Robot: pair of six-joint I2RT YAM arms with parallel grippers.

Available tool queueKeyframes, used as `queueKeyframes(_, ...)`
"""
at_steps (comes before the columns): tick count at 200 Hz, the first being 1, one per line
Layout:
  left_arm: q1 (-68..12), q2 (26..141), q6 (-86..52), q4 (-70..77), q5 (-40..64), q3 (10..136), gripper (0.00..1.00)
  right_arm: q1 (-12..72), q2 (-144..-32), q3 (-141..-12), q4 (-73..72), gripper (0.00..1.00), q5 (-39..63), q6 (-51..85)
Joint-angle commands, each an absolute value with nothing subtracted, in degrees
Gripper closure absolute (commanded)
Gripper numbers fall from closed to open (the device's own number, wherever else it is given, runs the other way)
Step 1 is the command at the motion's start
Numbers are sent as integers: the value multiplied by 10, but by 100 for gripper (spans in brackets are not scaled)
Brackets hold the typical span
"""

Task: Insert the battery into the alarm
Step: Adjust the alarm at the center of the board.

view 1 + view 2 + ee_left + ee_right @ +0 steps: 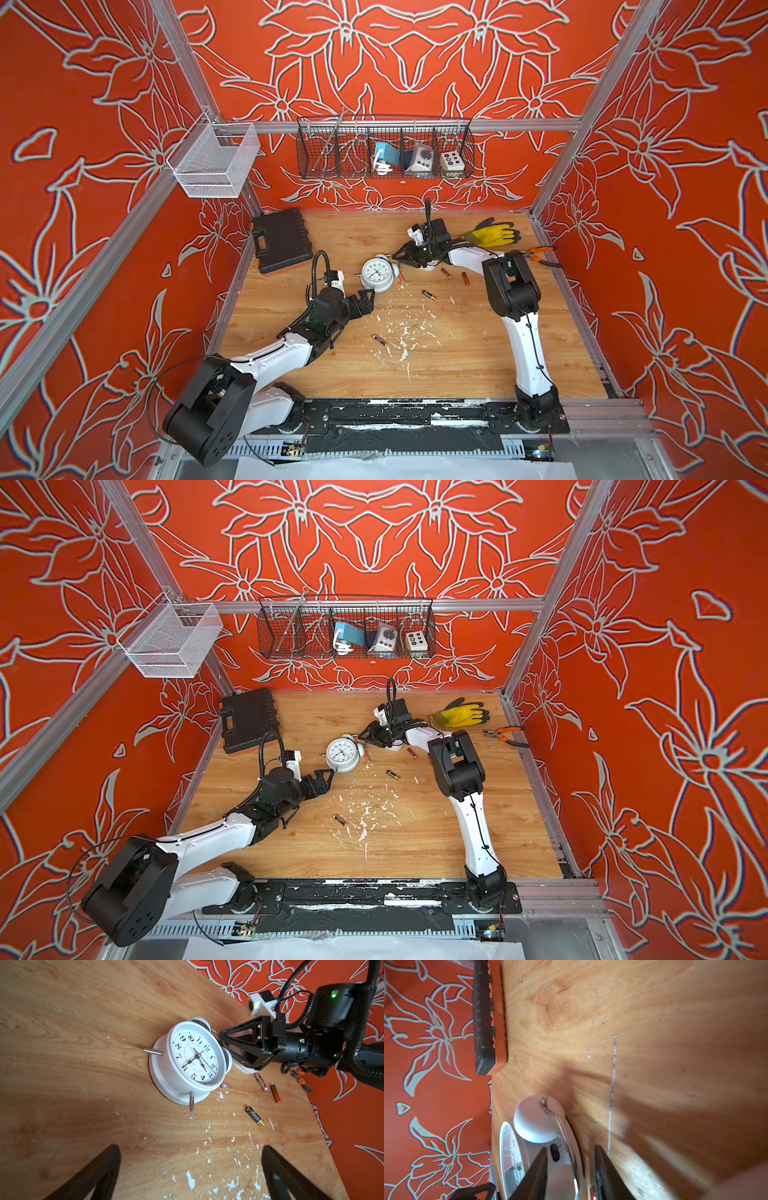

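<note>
The white twin-bell alarm [377,272] [343,754] lies on its back on the wooden table, its dial [193,1059] facing up. Several batteries lie loose to its right: a black one [429,295] [255,1116], two red ones [445,272] [466,278] and one against the alarm's base [224,1084]. Another battery [379,340] lies nearer the front. My right gripper [401,257] [570,1147] is at the alarm's top, jaws part-way apart around the metal handle [560,1126], with a gap left on one side. My left gripper [365,301] [190,1148] is wide open and empty, just short of the alarm's feet.
A black tool case [281,239] lies at the back left, a yellow glove [494,233] and orange pliers [542,255] at the back right. A white flat piece [243,1068] lies under the right gripper. A black wire basket [384,149] and a white basket [214,160] hang on the frame.
</note>
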State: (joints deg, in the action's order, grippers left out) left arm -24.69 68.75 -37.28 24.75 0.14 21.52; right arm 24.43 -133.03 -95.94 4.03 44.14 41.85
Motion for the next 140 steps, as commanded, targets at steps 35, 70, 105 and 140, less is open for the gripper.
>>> queueKeyframes(35, -243, 684, -366, 243, 2, 207, 1, 246, -1335, -963, 32, 85, 461, 434)
queueKeyframes(70, -243, 686, -364, 243, 1, 208, 1, 246, -1316, -956, 30, 99, 465, 433)
queueKeyframes(105, -242, 686, -362, 242, 0, 207, 1, 247, -1287, -944, 27, 100, 471, 430)
queueKeyframes(140, -239, 691, -368, 242, 0, 209, 1, 250, -1256, -926, 25, 100, 473, 427)
